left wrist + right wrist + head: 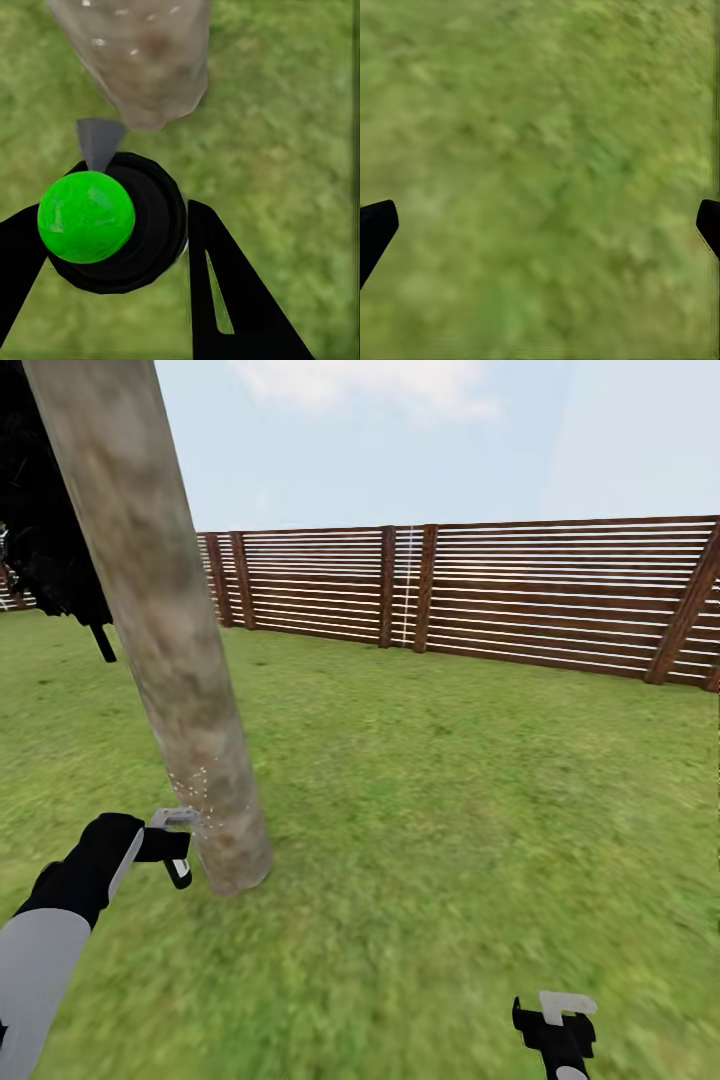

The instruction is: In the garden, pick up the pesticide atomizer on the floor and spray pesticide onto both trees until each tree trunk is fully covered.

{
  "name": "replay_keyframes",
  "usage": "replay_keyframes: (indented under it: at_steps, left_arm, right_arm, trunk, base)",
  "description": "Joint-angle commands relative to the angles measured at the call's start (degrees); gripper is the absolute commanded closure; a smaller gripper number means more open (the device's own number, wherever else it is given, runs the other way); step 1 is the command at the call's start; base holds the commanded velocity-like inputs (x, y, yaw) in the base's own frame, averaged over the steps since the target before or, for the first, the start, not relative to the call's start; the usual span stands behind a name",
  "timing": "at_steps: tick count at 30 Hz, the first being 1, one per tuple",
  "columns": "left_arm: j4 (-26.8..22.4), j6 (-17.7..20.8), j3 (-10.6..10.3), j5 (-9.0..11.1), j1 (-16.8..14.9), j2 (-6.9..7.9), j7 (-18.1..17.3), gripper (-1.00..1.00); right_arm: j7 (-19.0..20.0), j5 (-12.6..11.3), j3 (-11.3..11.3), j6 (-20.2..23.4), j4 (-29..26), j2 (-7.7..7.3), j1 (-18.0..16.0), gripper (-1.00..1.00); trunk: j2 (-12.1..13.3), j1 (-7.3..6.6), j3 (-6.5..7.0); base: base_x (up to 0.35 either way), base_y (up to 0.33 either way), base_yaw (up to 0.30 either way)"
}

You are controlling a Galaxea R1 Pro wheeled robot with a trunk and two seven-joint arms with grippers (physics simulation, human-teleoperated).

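- The left claw [180, 850] sits just beside the foot of the thick tree trunk [170, 630], closed around the spray bottle [120, 225].
- In the left wrist view the bottle shows as a black round body with a bright green ball top; its label is hidden.
- Whitish specks [195, 785] dot the lower trunk near the claw.
- The trunk's top is cut off; dark leaves [45, 550] hang behind it.
- The right claw [556, 1025] hangs wide open and empty over blurry grass [450, 810].
- A brown slatted fence [560, 595] closes the lawn.
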Motion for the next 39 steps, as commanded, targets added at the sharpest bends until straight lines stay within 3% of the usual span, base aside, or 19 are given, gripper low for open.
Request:
replay_keyframes:
  at_steps: [1, 11, 20, 28, 39]
  left_arm:
    - [-0.07, 0.25, 0.16, -0.48, -0.04, -0.02, -0.42, 1.0]
    - [-0.06, 0.17, 0.13, -0.62, -0.04, -0.02, -0.41, 1.0]
    - [0.69, 0.08, 0.3, -0.9, 0.11, 0.36, 0.03, 1.0]
    - [0.81, 0.03, 0.25, -0.5, 0.14, -0.2, 3.38, 1.0]
    - [0.82, 0.0, 0.18, -0.45, 0.23, -0.67, 3.45, 1.0]
  right_arm:
    - [-0.18, 0.6, -0.4, -0.24, 0.12, -0.02, -0.06, -1.0]
    - [-0.18, 0.6, -0.4, -0.3, 0.11, 0.03, -0.06, -1.0]
    - [-0.21, 0.6, -0.4, -0.28, 0.12, 0.1, -0.06, -1.0]
    - [-0.18, 0.6, -0.4, -0.27, 0.12, 0.1, -0.06, -1.0]
    - [-0.18, 0.6, -0.4, -0.26, 0.12, 0.1, -0.06, -1.0]
  trunk:
    - [-0.02, -0.01, -0.05]
    - [-0.02, -0.01, -0.05]
    - [-0.02, -0.01, -0.05]
    - [-0.02, -0.01, -0.05]
    - [-0.02, -0.01, -0.05]
  base:
    - [0.0, -0.277, 0.002]
    - [0.0, -0.277, 0.008]
    - [0.04, -0.273, 0.248]
    - [0.195, -0.229, 0.247]
    - [0.016, -0.27, 0.005]
